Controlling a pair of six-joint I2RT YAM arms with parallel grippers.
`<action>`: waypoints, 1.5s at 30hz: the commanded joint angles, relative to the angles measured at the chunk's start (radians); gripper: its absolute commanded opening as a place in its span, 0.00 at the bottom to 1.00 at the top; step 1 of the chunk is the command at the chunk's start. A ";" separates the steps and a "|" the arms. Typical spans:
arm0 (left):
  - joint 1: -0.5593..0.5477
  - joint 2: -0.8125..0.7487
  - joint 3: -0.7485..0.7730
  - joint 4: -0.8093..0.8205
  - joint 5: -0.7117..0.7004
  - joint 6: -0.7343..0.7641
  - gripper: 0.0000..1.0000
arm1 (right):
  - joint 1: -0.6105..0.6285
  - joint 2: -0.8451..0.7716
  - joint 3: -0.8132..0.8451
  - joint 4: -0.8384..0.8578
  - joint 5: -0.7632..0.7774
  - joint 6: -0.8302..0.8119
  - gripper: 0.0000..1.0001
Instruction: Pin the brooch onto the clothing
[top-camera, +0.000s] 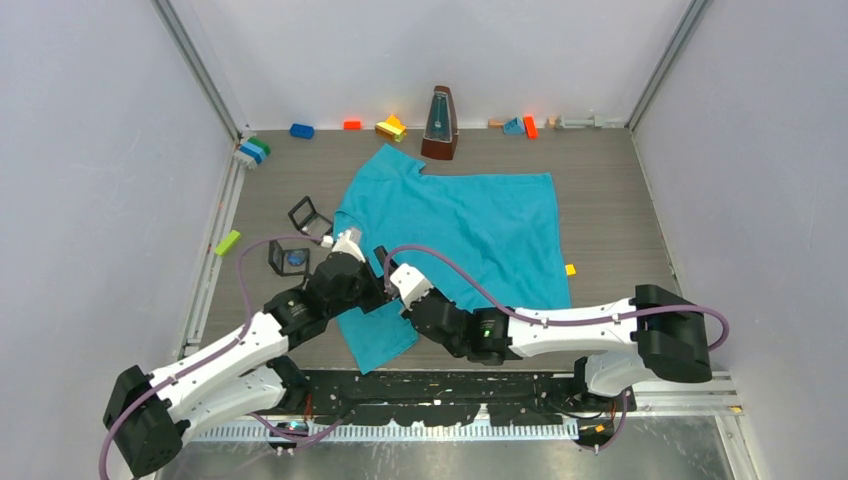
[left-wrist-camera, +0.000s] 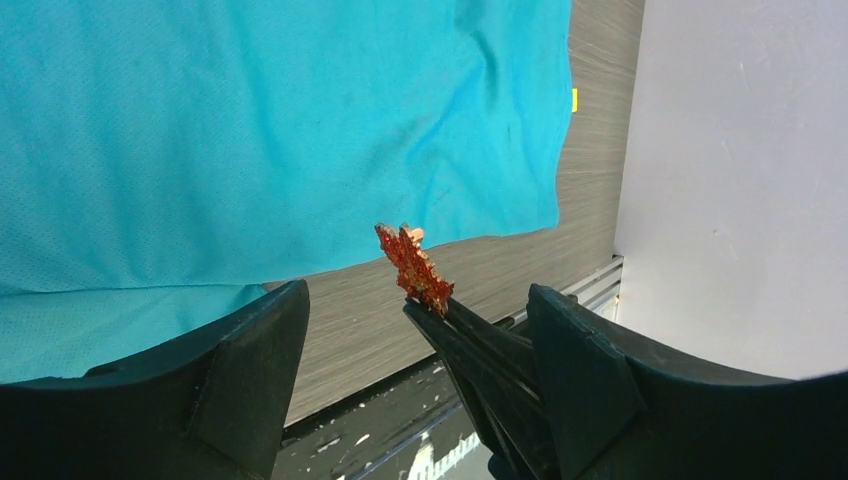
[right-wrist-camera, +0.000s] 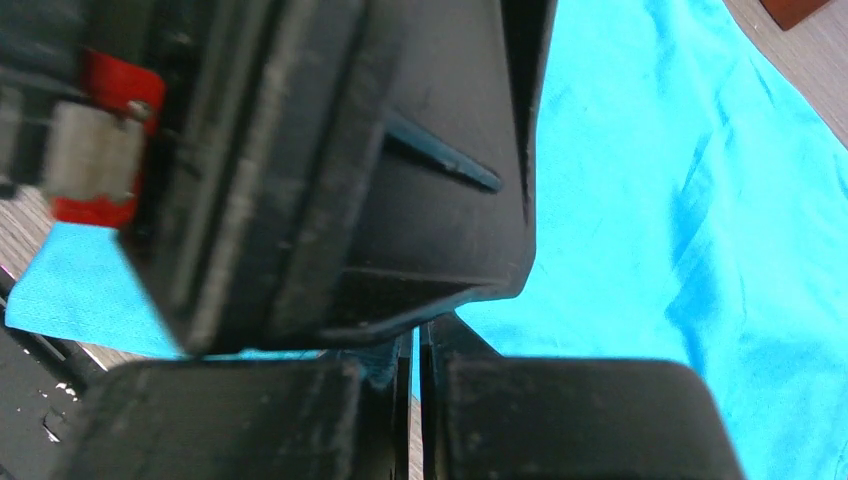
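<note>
The clothing (top-camera: 470, 230) is a teal-blue T-shirt spread flat on the table; it fills most of the left wrist view (left-wrist-camera: 250, 130) and lies behind the fingers in the right wrist view (right-wrist-camera: 650, 180). The brooch (left-wrist-camera: 413, 268), a small glittery orange-red piece, sticks up from the tips of my right gripper (left-wrist-camera: 428, 308), which is shut on it. My left gripper (left-wrist-camera: 418, 292) is open, one finger on each side of the brooch and not touching it. Both grippers meet over the shirt's near left part (top-camera: 372, 290) (top-camera: 385, 265). In the right wrist view the left gripper's body (right-wrist-camera: 350, 150) hides the brooch.
A metronome (top-camera: 439, 124) stands at the back by the shirt's sleeve. Toy bricks (top-camera: 302, 130) line the back wall. Two small black frames (top-camera: 310, 215) (top-camera: 289, 259) and a green brick (top-camera: 227, 242) lie to the left. A yellow piece (top-camera: 570, 269) lies by the shirt's right edge.
</note>
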 joint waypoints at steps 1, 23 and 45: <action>-0.008 -0.005 -0.040 0.096 -0.003 -0.032 0.77 | 0.018 0.018 0.059 0.105 0.059 -0.013 0.01; -0.008 0.022 -0.071 0.140 -0.021 -0.047 0.30 | 0.049 0.069 0.076 0.136 0.083 -0.027 0.01; 0.157 0.135 0.156 0.055 0.127 0.239 0.00 | 0.074 -0.128 0.016 -0.054 0.028 0.178 0.59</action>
